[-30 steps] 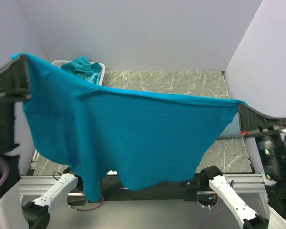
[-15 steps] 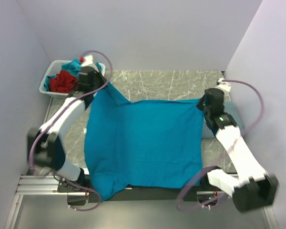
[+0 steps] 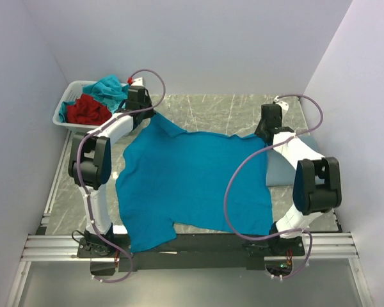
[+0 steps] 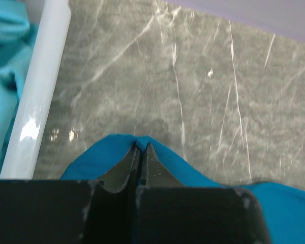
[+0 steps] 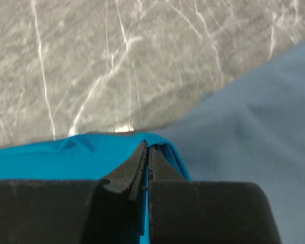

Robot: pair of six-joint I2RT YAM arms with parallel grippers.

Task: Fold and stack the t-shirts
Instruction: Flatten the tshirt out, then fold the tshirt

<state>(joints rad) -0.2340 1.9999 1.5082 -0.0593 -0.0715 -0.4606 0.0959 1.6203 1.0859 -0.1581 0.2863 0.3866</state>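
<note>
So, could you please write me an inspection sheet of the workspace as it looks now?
Surface: grey marbled table.
Job's things: teal-blue t-shirt spread flat; slate-blue shirt at its right edge; red shirt and turquoise shirt in the basket.
Clutter: white basket, far left.
Hands: left hand and right hand each closed on a far corner of the teal-blue t-shirt.
Cables: purple cables loop along both arms; one crosses over the spread shirt.
Surroundings: plain walls on three sides.

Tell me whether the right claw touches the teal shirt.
Touching. The right wrist view shows the right claw shut on an edge of the teal shirt, cloth bunched at its tips.
</note>
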